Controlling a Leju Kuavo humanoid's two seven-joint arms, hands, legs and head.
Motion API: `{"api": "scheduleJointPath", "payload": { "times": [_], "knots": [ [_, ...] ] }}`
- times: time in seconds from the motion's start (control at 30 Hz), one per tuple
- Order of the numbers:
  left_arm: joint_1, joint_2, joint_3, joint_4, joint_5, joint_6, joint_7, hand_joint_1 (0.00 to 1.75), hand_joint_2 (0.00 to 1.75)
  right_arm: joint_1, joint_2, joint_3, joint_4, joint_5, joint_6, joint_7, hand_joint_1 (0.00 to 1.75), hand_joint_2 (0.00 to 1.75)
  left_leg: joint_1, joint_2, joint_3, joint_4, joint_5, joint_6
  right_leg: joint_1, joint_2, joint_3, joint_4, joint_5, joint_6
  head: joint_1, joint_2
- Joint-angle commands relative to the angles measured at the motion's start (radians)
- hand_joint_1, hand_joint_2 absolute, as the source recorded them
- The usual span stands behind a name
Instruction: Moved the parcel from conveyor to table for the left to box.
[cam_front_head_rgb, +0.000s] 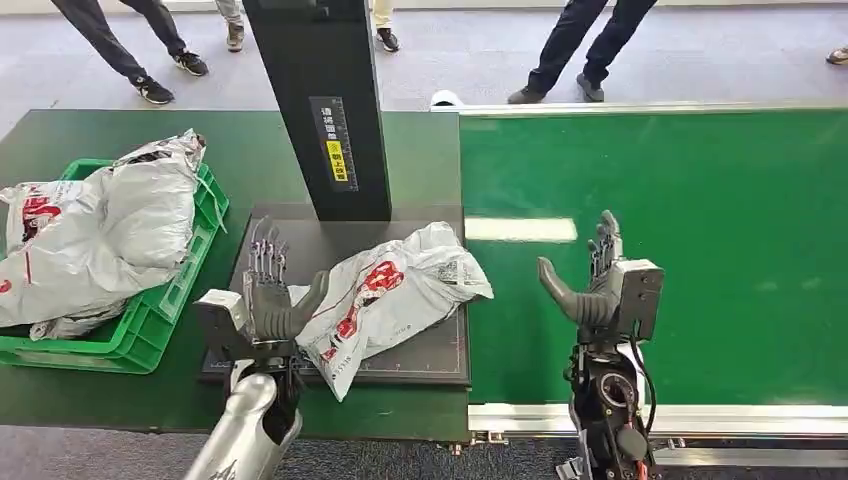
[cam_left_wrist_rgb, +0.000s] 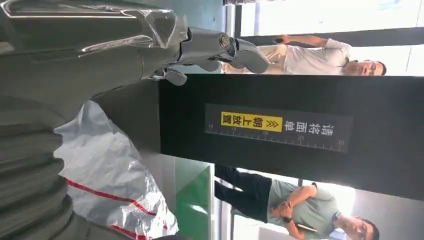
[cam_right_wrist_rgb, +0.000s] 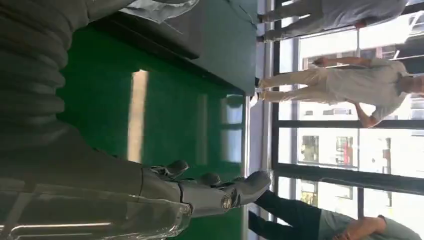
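A green crate (cam_front_head_rgb: 150, 325) stuffed with grey bags (cam_front_head_rgb: 100, 235) sits on the table just left of the left hand (cam_front_head_rgb: 268, 300). That hand stands upright, fingers straight and apart, its thumb above the parcel (cam_front_head_rgb: 390, 290) — a white bag with red print lying on a black pad (cam_front_head_rgb: 440, 350). Right of the parcel, the right hand (cam_front_head_rgb: 600, 285) hangs over the green conveyor (cam_front_head_rgb: 720, 240), fingers spread, holding nothing.

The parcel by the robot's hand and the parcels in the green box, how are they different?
The parcel lies alone on the black platform, below the left hand; the parcels in the green crate are piled together, untouched. It shows more red print. All are crinkled silver-grey bags.
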Motion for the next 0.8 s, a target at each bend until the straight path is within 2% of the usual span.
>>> {"api": "scheduleJointPath", "payload": {
  "times": [0.03, 0.3, 0.37, 0.4, 0.47, 0.57, 0.6, 0.8],
  "knots": [
    [-0.046, 0.017, -0.032, 0.079, 0.008, -0.001, 0.007, 0.00, 1.75, -0.018, -0.007, -0.007, 0.157, 0.054, -0.013, 0.038, 0.00, 1.75, 0.001, -0.001, 0.003, -0.001, 0.000, 0.000, 0.001, -0.002, 0.004, -0.002, 0.000, 0.000, 0.000, 0.000],
    [-0.062, 0.026, -0.054, 0.089, -0.008, 0.003, 0.011, 0.00, 1.75, -0.022, -0.008, -0.014, 0.162, 0.052, 0.001, 0.042, 0.00, 1.75, 0.000, 0.000, 0.002, -0.001, 0.000, 0.000, 0.000, -0.001, 0.002, -0.001, 0.000, 0.000, 0.000, 0.000],
    [-0.069, 0.051, -0.101, 0.086, -0.120, 0.077, -0.008, 0.00, 1.75, -0.014, -0.010, -0.017, 0.152, 0.050, 0.008, 0.043, 0.00, 1.75, 0.000, 0.000, 0.001, -0.001, 0.000, 0.000, 0.000, -0.001, 0.002, -0.001, 0.000, 0.000, 0.000, 0.000],
    [-0.073, 0.085, -0.167, 0.067, -0.302, 0.169, 0.003, 0.00, 1.75, 0.002, -0.014, -0.020, 0.132, 0.050, 0.013, 0.044, 0.00, 1.75, 0.000, -0.001, 0.003, -0.001, 0.000, 0.001, 0.000, -0.002, 0.003, -0.002, 0.000, 0.000, 0.000, 0.000],
    [-0.060, 0.112, -0.202, 0.014, -0.432, 0.182, 0.064, 0.00, 1.75, 0.016, -0.014, -0.028, 0.120, 0.050, 0.019, 0.044, 0.00, 1.75, 0.000, -0.001, 0.002, -0.001, 0.000, 0.000, 0.000, -0.002, 0.003, -0.001, 0.000, 0.000, 0.000, 0.000],
    [-0.051, 0.122, -0.210, -0.013, -0.492, 0.186, 0.097, 0.00, 1.75, 0.022, -0.013, -0.032, 0.119, 0.051, 0.021, 0.045, 0.00, 1.75, 0.000, -0.001, 0.002, -0.001, 0.000, 0.000, 0.000, -0.002, 0.002, -0.001, -0.001, 0.000, 0.000, 0.000],
    [-0.043, 0.127, -0.215, -0.041, -0.589, 0.167, 0.151, 0.00, 1.75, 0.033, -0.010, -0.041, 0.113, 0.058, 0.023, 0.047, 0.00, 1.75, 0.000, 0.000, 0.002, -0.001, 0.000, 0.000, 0.000, -0.002, 0.003, -0.001, 0.000, 0.000, 0.000, 0.000],
    [-0.013, 0.134, -0.164, -0.182, -0.867, 0.092, 0.297, 0.00, 1.75, 0.077, 0.008, -0.078, 0.066, 0.105, 0.050, 0.058, 0.00, 1.75, 0.000, 0.000, 0.001, -0.001, -0.001, 0.000, 0.001, -0.002, 0.002, -0.001, -0.001, 0.000, 0.000, 0.000]
  ]
}}
